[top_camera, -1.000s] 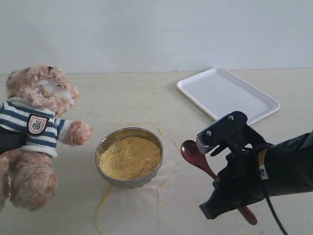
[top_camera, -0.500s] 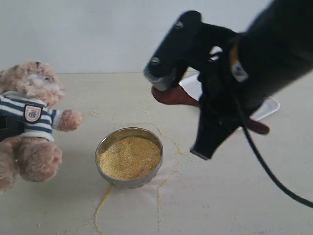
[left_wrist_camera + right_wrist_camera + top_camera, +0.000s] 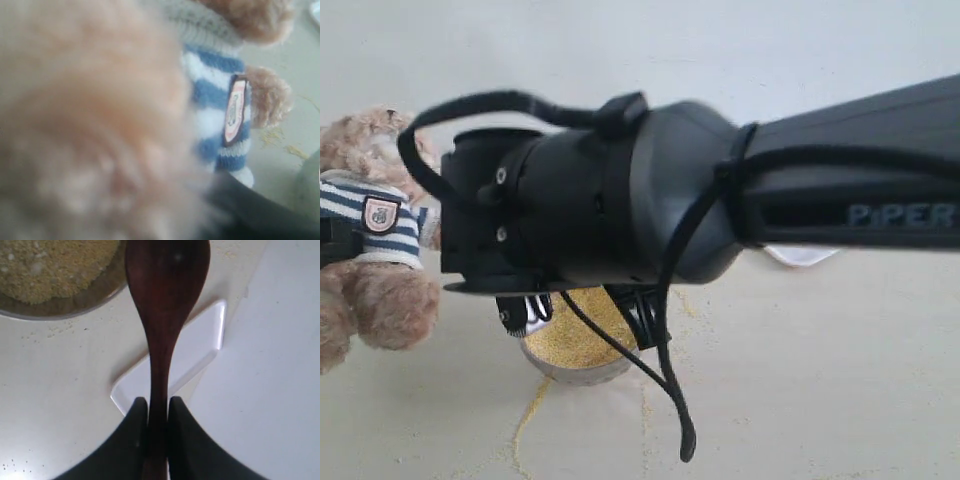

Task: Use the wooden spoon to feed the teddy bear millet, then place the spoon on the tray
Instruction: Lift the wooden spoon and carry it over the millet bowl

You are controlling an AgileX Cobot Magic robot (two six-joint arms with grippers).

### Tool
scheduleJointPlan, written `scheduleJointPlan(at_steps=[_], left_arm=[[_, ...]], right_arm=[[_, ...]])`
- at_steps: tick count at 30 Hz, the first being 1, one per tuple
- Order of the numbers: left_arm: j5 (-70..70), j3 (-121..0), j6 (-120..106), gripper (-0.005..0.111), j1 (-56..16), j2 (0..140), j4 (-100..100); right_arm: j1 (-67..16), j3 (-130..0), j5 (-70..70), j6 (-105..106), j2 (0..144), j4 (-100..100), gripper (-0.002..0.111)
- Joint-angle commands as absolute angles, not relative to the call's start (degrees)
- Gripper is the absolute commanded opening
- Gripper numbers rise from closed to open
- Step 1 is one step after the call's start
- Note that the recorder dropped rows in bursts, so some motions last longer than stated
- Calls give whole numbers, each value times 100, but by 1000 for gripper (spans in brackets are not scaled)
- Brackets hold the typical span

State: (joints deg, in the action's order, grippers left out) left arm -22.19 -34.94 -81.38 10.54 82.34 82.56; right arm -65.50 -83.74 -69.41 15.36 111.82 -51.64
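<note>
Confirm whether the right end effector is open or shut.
Shut. The right end effector clamps the slim dark reddish-brown wooden spoon by its handle, fingers touching both sides.

The slim dark reddish-brown wooden spoon [image 3: 166, 295] looks smooth and glossy; the flat white tray [image 3: 195, 350] smooth, faintly shiny; the light-brown plush teddy bear [image 3: 375, 240] fluffy, its striped shirt [image 3: 212, 97] knitted; the golden millet [image 3: 45, 260] grainy and matt.

bowl [image 3: 572, 374]: round, metal, mostly hidden, seemingly upright on the tabletop | tabletop [image 3: 820, 400]: pale cream, matte | wall [image 3: 740, 45]: plain off-white, behind the tabletop's far edge
</note>
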Motion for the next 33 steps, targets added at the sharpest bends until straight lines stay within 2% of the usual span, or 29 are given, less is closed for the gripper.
scheduleJointPlan(at_steps=[1,13,18,33], left_arm=[[-1692,-3540,-7918,5,1017,8239,8336],[-1541,-3540,-7907,5,1017,8239,8588],[-1541,-3540,-7907,5,1017,8239,8588],[-1646,-3540,-7907,5,1017,8239,8588]], right_arm=[[-6567,-8412,-6872,1545,11326,-5225,0],[-6591,-8412,-6427,2430,11383,-4866,0],[-6579,-8412,-6698,2713,11497,-4841,0],[-6538,-8412,-6855,1962,11604,-4365,0]])
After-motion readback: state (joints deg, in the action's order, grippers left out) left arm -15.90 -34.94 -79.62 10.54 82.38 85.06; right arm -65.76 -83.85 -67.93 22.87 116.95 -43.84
